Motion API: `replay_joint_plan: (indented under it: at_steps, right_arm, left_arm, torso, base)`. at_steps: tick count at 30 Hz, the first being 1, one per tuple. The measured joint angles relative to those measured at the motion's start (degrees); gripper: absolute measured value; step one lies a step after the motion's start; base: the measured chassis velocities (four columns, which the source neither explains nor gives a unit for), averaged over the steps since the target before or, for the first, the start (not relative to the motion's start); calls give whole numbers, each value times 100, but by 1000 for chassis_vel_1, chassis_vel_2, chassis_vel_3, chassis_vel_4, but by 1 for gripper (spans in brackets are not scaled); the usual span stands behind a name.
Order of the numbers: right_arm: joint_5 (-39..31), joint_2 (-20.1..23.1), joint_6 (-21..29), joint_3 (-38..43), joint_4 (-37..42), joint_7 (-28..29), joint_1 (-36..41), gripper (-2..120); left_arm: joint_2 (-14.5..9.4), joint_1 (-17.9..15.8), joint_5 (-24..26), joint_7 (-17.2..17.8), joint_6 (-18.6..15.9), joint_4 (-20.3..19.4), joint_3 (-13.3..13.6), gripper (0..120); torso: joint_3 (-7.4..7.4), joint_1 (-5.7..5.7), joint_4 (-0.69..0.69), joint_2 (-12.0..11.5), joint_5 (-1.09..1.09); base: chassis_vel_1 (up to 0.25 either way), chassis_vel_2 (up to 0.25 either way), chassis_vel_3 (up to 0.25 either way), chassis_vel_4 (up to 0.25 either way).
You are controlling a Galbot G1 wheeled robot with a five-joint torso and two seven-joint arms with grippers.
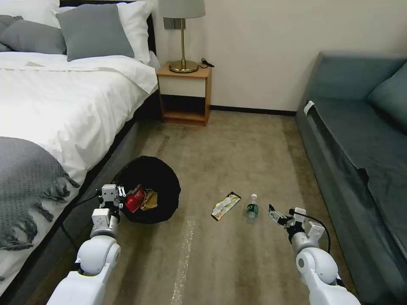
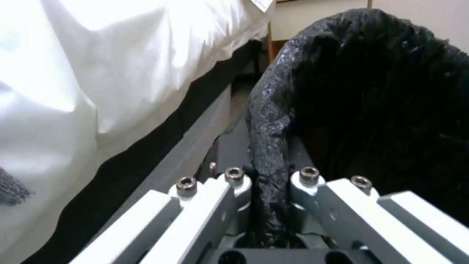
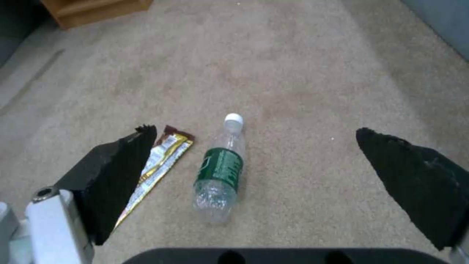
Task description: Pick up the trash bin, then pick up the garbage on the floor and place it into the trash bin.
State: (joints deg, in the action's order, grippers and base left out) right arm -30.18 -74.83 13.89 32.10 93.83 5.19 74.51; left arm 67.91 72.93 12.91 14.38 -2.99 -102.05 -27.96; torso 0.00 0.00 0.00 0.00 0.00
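Beside the bed, left claw [image 2: 271, 183] pinches trash bin [image 2: 371, 95] rim; right claw [image 3: 254, 161] gapes over bottle [image 3: 220, 172].

I can't read any text from here. The bottle [image 3: 218, 170] on the carpet carries a green label with a pale mark on it, too small for me to make out, and the print on the yellow wrapper [image 3: 159, 165] beside it is just as illegible.
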Motion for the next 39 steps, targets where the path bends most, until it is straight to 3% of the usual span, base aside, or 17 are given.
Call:
replay_joint_plan:
  at_steps: [39]
  right_arm:
    - [2, -45, -160, 66, -80, -102, 148, 100]
  left_arm:
    - [-50, 126, -7, -47, 54, -20, 22, 4]
  torso:
    - [0, 0, 0, 0, 0]
  base:
    - [-19, 17, 20, -16]
